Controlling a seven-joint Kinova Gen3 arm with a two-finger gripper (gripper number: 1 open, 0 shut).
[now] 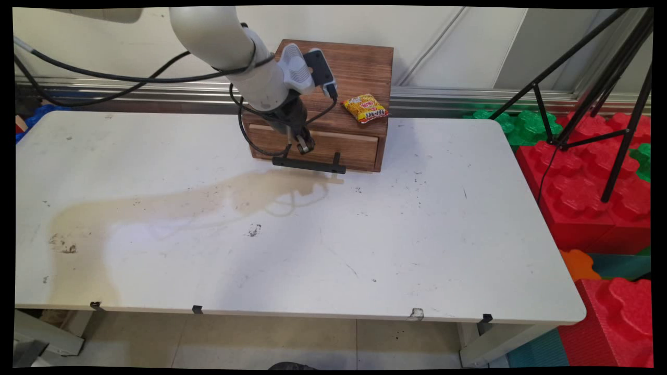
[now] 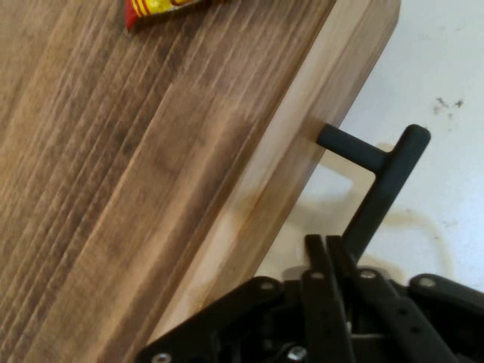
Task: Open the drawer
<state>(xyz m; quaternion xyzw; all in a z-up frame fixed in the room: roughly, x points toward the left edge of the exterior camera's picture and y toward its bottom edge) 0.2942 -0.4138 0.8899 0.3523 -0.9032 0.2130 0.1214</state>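
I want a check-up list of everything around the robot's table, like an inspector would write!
Surface: white table, scuffed, with the arm's big tan shadow across its left half.
Main things: wooden drawer box at the far edge; its drawer looks shut; black bar handle sticks out in front.
Clutter: yellow snack packet lying on top of the box.
Claw: claw is down at the handle, fingers pressed together beside the bar; whether it pinches the bar, cannot tell.
Cables: black cables hang from the arm, one looping near the drawer front.
Surroundings: red and green foam blocks and a black tripod on the right; wall behind.
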